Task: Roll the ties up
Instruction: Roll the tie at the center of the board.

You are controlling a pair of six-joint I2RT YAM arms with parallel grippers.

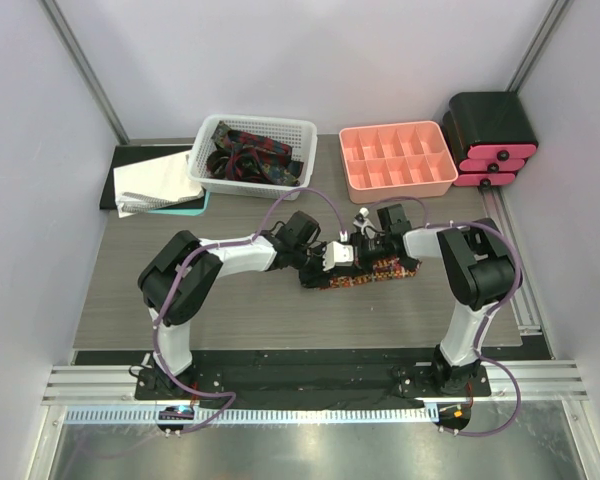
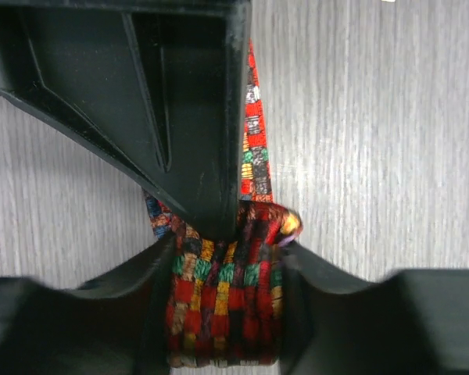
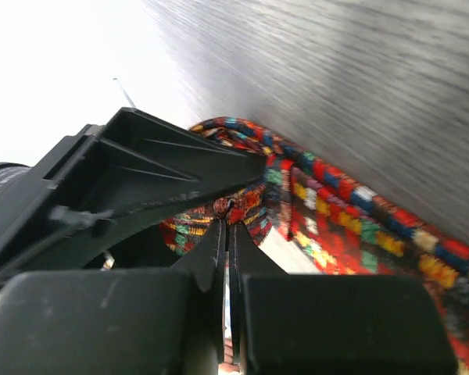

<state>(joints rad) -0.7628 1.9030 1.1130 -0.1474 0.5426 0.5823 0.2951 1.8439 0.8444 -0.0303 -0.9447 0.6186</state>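
A multicoloured checked tie point(image 1: 380, 270), mostly red with yellow and green, lies at mid-table with one end rolled up. In the left wrist view the roll point(image 2: 219, 305) sits between the jaws of my left gripper point(image 2: 228, 248), which press on both its sides; the flat tail runs away across the wood. My right gripper point(image 1: 365, 243) comes in from the right, and its black finger point(image 2: 203, 156) comes down onto the top of the roll. In the right wrist view the right gripper point(image 3: 227, 223) is shut, its tips poking into the roll's core point(image 3: 242, 205). The tie's flat part point(image 3: 352, 226) stretches off to the right.
At the back, a white basket point(image 1: 202, 158) holds several more ties. Next to it are a pink divided tray point(image 1: 397, 185) and a black-and-pink drawer unit point(image 1: 490, 140). White cloths point(image 1: 155, 185) lie on a dark mat at back left.
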